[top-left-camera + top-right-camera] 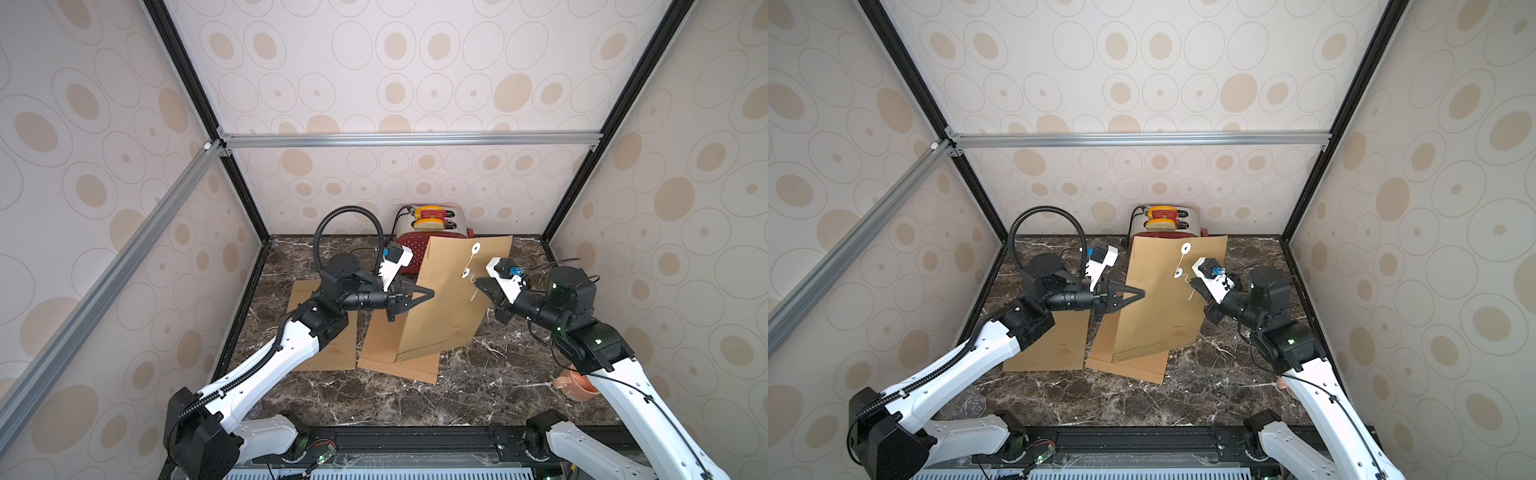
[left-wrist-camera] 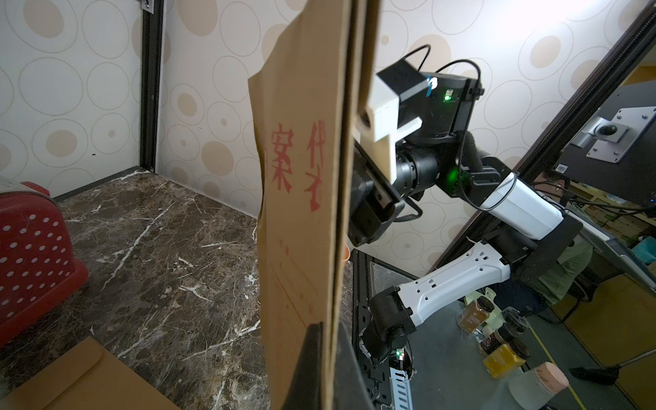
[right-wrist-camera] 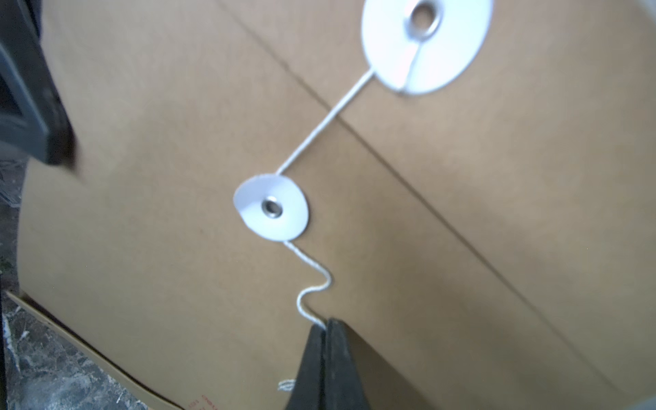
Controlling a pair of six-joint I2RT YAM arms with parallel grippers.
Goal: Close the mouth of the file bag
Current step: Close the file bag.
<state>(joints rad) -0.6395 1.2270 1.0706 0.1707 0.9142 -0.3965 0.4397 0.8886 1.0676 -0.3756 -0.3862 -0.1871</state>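
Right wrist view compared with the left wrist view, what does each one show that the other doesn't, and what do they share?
Only the right wrist view: the right gripper shut on the white string, and the white disc it trails from. Only the left wrist view: red printed characters, the red toaster, and the left gripper clamping an edge of the file bag. Both: that file bag and the marble table.
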